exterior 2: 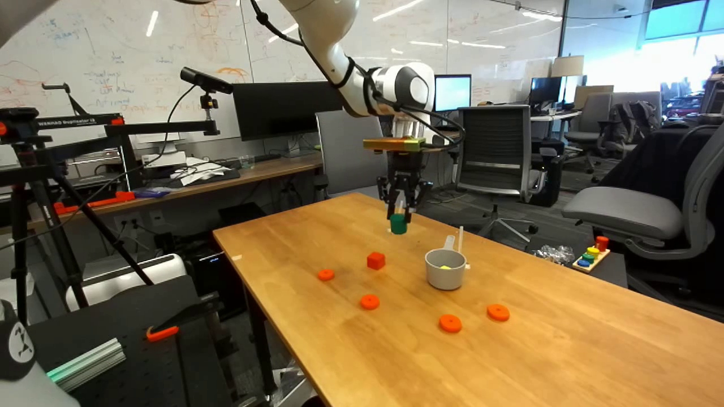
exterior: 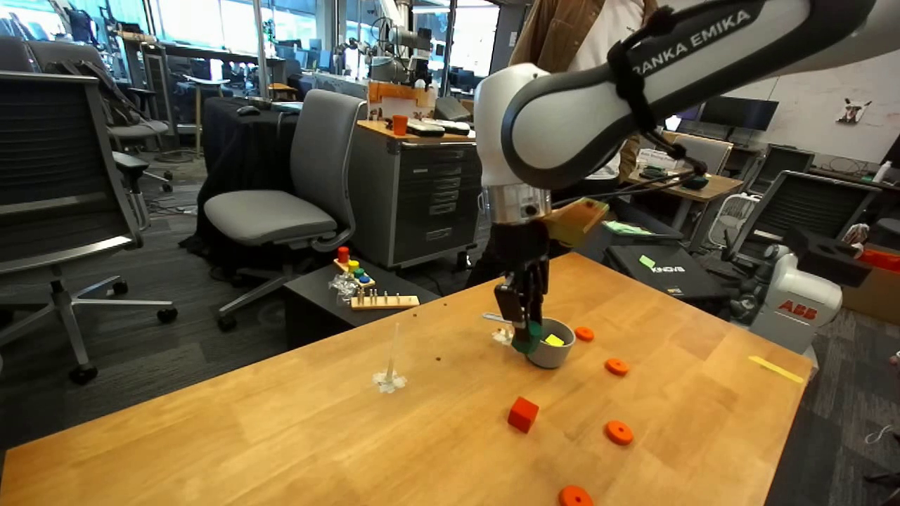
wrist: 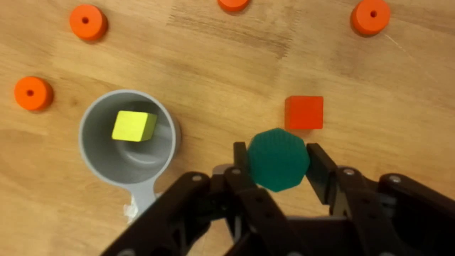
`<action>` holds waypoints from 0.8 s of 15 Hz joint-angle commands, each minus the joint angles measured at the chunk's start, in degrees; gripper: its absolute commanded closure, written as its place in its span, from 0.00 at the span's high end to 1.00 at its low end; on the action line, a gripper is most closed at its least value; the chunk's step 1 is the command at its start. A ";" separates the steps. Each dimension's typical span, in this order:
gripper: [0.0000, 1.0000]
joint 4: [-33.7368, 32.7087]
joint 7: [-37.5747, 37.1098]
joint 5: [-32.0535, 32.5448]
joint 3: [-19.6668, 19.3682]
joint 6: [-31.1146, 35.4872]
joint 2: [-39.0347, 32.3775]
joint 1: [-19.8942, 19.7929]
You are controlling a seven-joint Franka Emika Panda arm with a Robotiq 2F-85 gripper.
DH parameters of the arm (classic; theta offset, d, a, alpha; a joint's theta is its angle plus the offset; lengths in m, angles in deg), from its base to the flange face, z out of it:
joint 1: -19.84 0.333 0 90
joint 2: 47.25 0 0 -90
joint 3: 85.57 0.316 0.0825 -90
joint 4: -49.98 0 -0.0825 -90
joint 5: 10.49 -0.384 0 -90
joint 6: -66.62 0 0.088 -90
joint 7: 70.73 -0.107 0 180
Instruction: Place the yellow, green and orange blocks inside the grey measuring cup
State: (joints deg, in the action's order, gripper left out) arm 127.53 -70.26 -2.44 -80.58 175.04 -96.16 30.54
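I have the gripper (wrist: 278,159) clamped on the green block (exterior 2: 399,224), raised, apart from the grey measuring cup (exterior 2: 444,278). Yellow block (wrist: 129,126) inside cup; orange block (wrist: 305,112) on table (exterior 2: 543,350). Noted around: four orange discs (wrist: 94,25); an upright rod (exterior 2: 461,239) near the cup.

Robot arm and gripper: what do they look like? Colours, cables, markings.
The arm is white and rounded with dark grey trim, "EMIKA" lettering, a black strap and a black cable. Further down come a silver collar and an orange-yellow plate. The gripper is mostly black, with small silvery screws and two jointed fingers.
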 commanded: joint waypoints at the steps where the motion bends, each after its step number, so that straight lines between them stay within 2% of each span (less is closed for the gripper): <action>1: 0.20 4.75 -2.29 -0.25 -1.33 1.92 7.12 -0.45; 6: 0.20 7.23 -4.21 -0.20 -2.97 4.15 10.70 -1.75; 12: 0.20 9.71 -5.26 -0.54 -4.04 6.24 11.52 -3.56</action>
State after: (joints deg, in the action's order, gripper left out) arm 133.87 -74.37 -2.44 -84.23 179.48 -87.07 27.52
